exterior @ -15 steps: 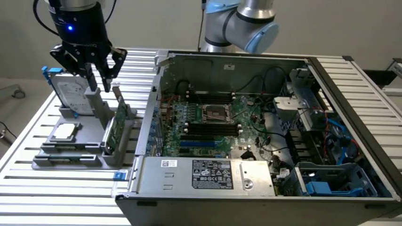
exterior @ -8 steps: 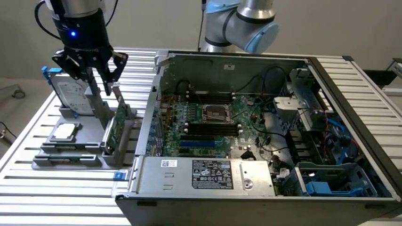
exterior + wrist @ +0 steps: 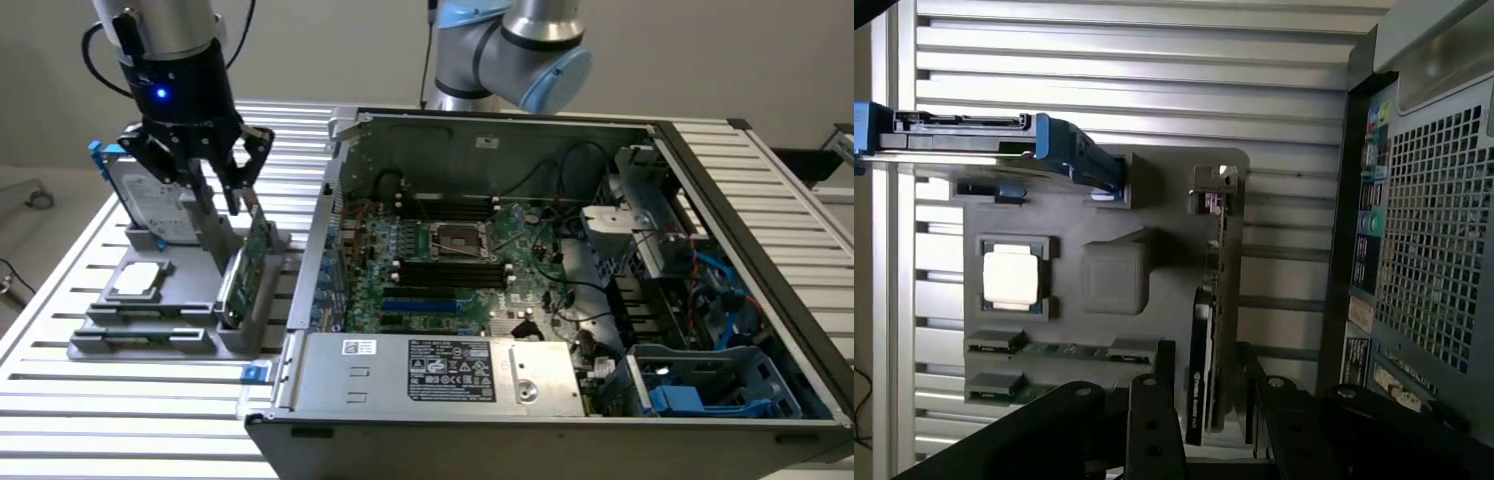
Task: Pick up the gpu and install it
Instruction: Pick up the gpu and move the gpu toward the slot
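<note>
Pickup approach: jaws apart just above the upright gpu [image 3: 254,262] in its grey holder [image 3: 187,292]; squaring over its thin edge matters.

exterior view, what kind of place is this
Probably a robotics lab bench for computer assembly. An open computer case lies on a slatted metal table. A grey parts tray holds the gpu and a hard drive upright, and an open pincer hangs over the gpu.
</note>
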Controlling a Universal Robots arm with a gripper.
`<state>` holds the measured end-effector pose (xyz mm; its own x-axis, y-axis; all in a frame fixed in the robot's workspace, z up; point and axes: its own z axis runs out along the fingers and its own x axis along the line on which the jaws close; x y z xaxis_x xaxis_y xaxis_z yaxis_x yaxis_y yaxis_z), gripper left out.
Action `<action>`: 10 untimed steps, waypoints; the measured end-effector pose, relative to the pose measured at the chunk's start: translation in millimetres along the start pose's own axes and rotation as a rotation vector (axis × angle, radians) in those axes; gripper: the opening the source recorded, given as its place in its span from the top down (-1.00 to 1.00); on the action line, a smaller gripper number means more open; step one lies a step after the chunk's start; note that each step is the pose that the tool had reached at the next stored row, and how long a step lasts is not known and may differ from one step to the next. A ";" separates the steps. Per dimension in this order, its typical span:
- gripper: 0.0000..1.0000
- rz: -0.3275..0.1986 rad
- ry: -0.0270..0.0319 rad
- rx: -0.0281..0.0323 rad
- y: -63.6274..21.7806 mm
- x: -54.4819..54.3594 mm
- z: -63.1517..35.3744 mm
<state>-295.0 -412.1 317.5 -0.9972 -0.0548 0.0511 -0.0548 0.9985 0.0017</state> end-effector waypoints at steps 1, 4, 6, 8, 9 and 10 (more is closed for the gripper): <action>0.28 0.000 -0.0020 0.0003 -0.4 0.5 1.7; 0.28 0.002 -0.0101 0.0006 -1.9 2.4 7.2; 0.28 0.006 -0.0165 0.0011 -2.5 3.5 10.9; 0.28 0.010 -0.0232 0.0015 -3.0 4.2 14.3; 0.28 0.013 -0.0263 0.0018 -3.2 4.5 15.9; 0.28 0.015 -0.0294 0.0021 -3.5 4.8 17.5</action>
<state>-300.5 -415.9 300.2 -0.9990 -0.0397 0.0217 -0.0397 0.9992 -0.0010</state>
